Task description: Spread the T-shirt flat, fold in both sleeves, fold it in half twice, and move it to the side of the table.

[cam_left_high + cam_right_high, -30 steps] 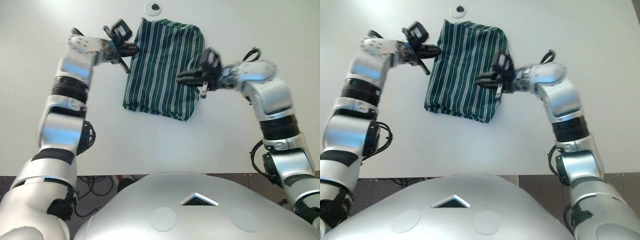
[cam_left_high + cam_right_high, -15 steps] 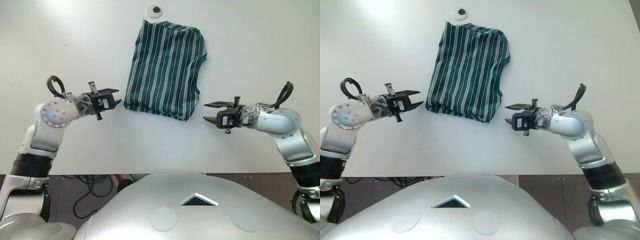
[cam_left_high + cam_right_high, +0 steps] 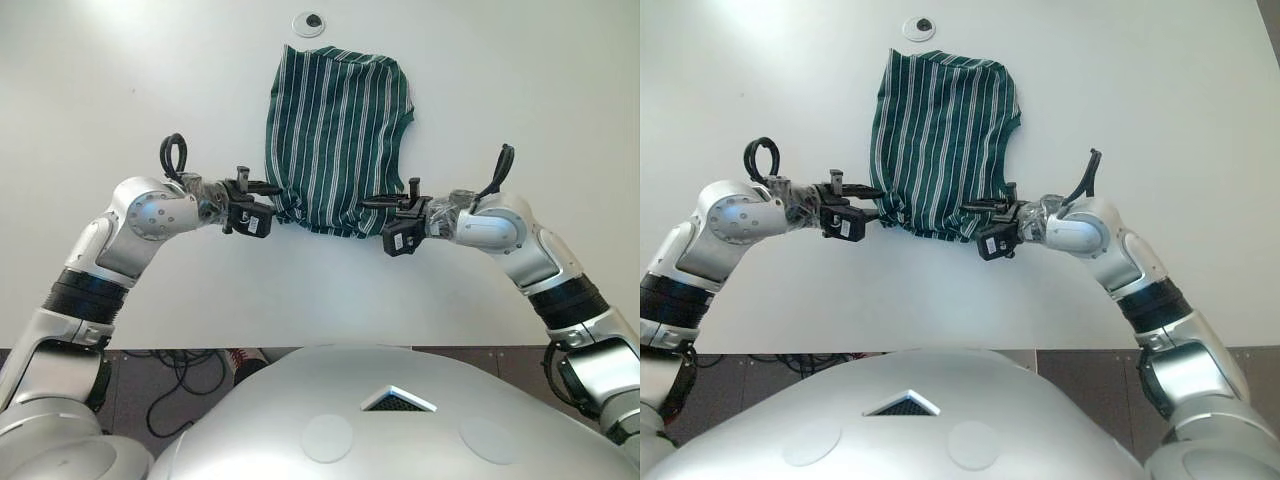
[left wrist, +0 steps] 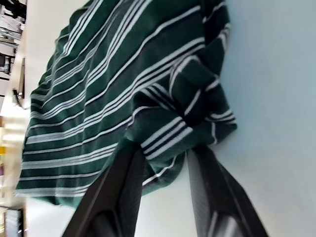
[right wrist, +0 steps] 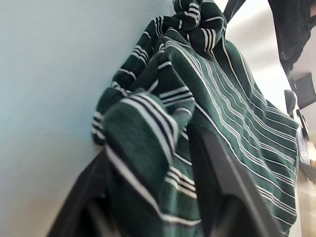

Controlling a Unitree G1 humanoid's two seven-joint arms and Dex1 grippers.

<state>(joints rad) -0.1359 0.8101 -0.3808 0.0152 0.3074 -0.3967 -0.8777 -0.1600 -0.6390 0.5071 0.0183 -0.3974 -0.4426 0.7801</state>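
T-shirt (image 3: 335,130) folded | left arm (image 3: 150,215), right arm (image 3: 495,222) bent inward | jaws pinch near corners

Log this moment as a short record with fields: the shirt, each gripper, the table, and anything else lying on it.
T-shirt: green with white stripes, folded into a compact rectangle, lying on the table
near edge: bunched up at both corners
left gripper: at the near left corner, cloth pinched between its fingers
right gripper: at the near right corner, cloth pinched between its fingers
table: white, plain
small round disc: on the table just beyond the shirt's far edge
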